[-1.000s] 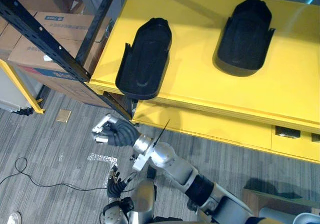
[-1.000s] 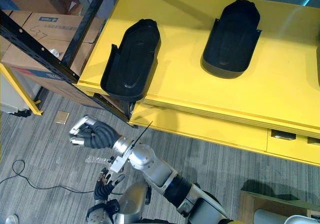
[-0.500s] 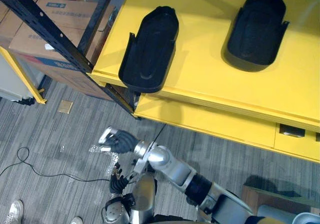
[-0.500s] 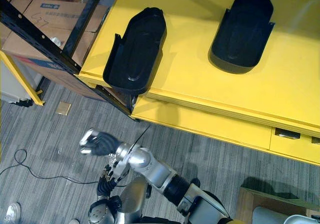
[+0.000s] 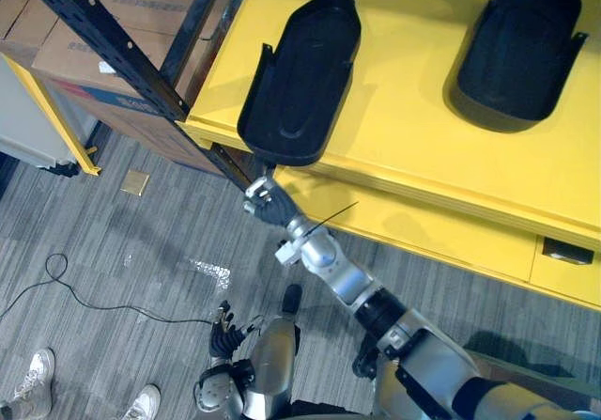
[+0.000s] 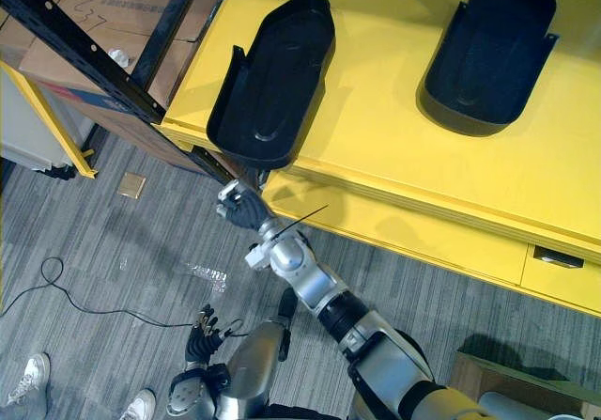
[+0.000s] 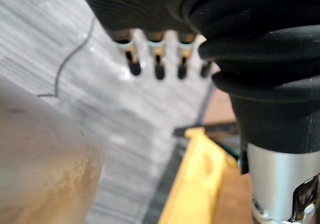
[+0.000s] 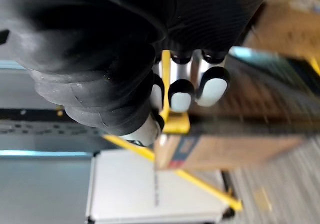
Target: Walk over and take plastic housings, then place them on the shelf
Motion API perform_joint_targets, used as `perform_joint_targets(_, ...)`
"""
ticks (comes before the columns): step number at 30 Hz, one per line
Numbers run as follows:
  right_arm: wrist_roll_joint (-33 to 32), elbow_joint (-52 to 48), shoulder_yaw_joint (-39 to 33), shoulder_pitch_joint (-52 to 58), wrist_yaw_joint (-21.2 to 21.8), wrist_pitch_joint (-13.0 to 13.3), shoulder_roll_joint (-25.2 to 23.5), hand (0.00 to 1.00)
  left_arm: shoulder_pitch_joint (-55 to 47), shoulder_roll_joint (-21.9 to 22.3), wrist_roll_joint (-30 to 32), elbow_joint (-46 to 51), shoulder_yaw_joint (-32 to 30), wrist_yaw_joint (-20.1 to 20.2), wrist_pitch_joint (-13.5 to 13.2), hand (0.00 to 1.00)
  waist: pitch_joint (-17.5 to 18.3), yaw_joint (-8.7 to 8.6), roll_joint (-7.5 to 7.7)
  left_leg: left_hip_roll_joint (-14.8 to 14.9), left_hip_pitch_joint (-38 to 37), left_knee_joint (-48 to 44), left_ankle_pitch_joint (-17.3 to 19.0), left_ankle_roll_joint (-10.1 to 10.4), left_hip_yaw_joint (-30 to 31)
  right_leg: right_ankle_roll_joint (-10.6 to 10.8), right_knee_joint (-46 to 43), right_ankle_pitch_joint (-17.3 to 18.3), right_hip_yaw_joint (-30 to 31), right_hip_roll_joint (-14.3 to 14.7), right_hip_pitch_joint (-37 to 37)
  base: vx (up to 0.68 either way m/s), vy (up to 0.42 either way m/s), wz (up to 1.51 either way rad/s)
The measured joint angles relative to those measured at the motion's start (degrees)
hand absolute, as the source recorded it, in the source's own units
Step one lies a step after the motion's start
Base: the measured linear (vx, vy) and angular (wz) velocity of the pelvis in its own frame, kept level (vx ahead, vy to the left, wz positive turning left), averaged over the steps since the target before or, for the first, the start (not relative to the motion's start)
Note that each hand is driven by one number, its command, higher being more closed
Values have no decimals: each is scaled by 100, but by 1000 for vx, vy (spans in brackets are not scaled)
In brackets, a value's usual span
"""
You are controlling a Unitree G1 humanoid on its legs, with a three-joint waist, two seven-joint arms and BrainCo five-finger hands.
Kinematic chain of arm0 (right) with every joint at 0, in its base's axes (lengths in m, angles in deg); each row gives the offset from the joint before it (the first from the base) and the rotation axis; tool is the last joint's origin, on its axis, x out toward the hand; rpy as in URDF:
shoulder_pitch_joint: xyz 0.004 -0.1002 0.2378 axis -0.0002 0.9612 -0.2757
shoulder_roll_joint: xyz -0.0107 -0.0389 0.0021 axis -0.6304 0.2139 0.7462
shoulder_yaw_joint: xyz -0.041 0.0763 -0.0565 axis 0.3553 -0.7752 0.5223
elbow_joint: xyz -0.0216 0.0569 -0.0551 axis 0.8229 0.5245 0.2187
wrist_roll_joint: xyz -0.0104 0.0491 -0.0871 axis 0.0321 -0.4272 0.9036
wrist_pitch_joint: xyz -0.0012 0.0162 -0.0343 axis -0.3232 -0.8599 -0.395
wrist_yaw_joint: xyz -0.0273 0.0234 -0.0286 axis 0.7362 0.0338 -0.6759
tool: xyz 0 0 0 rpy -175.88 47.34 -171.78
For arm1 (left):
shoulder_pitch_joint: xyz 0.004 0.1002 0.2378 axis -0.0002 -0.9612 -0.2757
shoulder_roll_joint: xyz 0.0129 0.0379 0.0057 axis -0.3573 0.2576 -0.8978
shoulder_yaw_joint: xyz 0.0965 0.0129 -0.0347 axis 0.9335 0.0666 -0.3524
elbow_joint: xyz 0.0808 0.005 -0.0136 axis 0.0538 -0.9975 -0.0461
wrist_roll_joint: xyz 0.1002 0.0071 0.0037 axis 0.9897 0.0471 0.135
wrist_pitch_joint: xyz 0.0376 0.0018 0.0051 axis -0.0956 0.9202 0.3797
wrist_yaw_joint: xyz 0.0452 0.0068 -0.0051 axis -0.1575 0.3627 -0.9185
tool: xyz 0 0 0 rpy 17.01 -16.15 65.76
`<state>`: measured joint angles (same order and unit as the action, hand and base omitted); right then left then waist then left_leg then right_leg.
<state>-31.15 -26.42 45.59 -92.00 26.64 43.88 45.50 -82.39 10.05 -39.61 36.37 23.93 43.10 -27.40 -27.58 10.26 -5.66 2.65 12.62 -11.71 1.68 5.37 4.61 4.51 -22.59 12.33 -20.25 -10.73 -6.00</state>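
Right hand (image 5: pixel 266 202), fingers curled on nothing, sits just below the front edge of the yellow shelf (image 5: pixel 413 147). It is under the near end of a black plastic housing (image 5: pixel 302 77) that overhangs that edge. A second housing (image 5: pixel 521 49) lies well apart, farther right on the shelf. Left hand (image 5: pixel 223 331), fingers relaxed and empty, hangs low over open grey floor (image 5: pixel 141 241). A black rack post (image 5: pixel 103 35) slants near the shelf's left corner.

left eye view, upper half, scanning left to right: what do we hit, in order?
cardboard boxes → left plastic housing → right plastic housing. Left out: the black rack beam, which runs diagonally across the boxes, so it has no clear place in the order.
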Motion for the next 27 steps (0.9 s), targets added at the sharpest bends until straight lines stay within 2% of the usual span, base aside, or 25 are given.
perform_joint_targets(8, -14, -3, -363, -552, -193, -118, 256, 100, 0, -4, -11, 113, 0, 0, 121, 0, -9, 120, -39, -13, 70, -80, -3, -3, 64, 0, -18, 0, -23, 4, -9, -18, 4, 3)
perform_joint_targets(13, -42, -2, -411, -561, -536, -237, 267, 100, 0, -2, -25, 148, 2, 2, 221, 0, -15, 166, -96, -19, 89, -88, -9, -9, 75, 1, -36, -1, -23, -1, -22, 0, 0, 0)
perform_joint_targets(17, -501, 45, -478, -726, -676, -244, 227, 100, 1, 0, -62, 142, 5, 2, 227, 0, -28, 175, -162, -21, 183, -77, -75, -11, 86, 0, -113, -1, -19, -12, -156, -26, 0, 1)
perform_joint_targets(21, -1119, 291, -862, -908, -864, -207, 22, 100, 2, 8, -67, 109, 8, 4, 213, 0, -33, 205, -189, -20, 208, -62, -152, -7, 117, -13, -183, 8, -18, -23, -216, -62, 0, 4)
perform_joint_targets(24, -1373, 517, -1179, -1057, -903, -76, -39, 100, 22, 15, -73, 15, 8, 5, 161, 0, -52, 214, -292, -24, 205, 84, -232, -61, 111, -9, -178, 9, -19, -32, -248, -107, 20, 5)
perform_joint_targets(27, -1349, 625, -1459, -1132, -903, 26, -41, 100, 33, 13, -71, -66, -3, 10, 54, 0, -73, 213, -346, -32, 131, 376, -440, -61, 81, 37, -160, -4, -18, -57, -300, -99, 25, 6)
